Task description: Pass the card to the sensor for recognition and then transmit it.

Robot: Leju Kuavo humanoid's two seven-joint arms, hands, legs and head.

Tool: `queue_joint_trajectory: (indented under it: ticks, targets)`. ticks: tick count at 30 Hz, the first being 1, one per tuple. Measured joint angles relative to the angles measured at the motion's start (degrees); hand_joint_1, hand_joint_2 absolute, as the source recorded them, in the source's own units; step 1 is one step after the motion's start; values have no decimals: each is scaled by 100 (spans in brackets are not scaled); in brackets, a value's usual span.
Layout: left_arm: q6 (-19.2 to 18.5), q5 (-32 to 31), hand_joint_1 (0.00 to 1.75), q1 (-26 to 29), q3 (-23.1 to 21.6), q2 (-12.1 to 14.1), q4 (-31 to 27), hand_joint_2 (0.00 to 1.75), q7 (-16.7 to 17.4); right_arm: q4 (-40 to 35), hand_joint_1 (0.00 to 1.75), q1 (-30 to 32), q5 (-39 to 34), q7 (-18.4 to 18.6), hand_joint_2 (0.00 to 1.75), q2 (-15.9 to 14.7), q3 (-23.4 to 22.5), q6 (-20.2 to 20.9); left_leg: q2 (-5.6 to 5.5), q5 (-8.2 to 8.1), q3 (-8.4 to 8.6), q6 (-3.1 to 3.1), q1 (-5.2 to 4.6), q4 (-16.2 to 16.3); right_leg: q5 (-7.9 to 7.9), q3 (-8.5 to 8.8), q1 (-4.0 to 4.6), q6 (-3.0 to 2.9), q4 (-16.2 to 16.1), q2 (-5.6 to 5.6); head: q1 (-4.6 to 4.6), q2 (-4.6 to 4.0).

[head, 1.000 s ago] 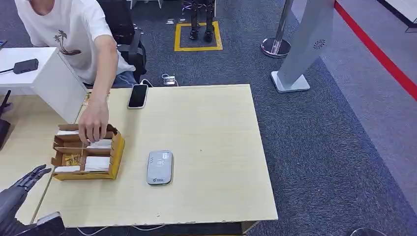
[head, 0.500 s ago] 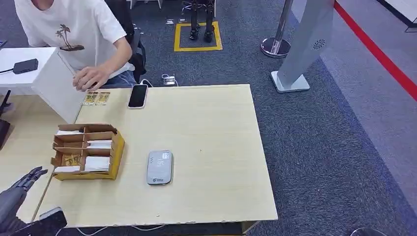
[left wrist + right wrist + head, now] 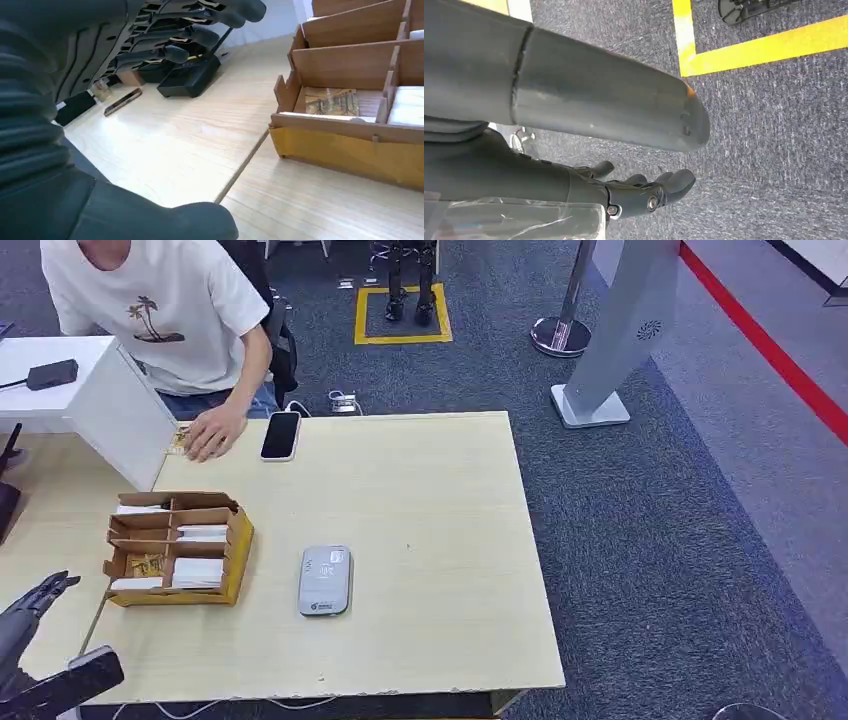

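Inside the cardboard box (image 3: 350, 135), a card (image 3: 331, 101) shows golden print; both hands (image 3: 165, 40) (image 3: 644, 192) spread, holding nothing.

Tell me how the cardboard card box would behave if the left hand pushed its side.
The cardboard box looks thin-walled and light, so it would probably slide on the smooth wooden table rather than tip. Its low, wide shape suggests stability; its walls may flex.

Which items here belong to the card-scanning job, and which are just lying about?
Job:
card box with cards
sensor
left hand, empty, near the box

Lying about:
phone
person's hand on cards at the table's far edge
black device
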Motion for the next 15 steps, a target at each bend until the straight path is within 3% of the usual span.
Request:
queue_joint_trajectory:
  ticks: [15]
  targets:
    - [-343, -46, 0, -749, -157, -4, 501, 175, -42, -4, 0, -26, 254, 20, 0, 0, 0, 9, -4, 2, 1, 1, 0, 1, 0, -1, 0, 0, 0, -3, 0, 2]
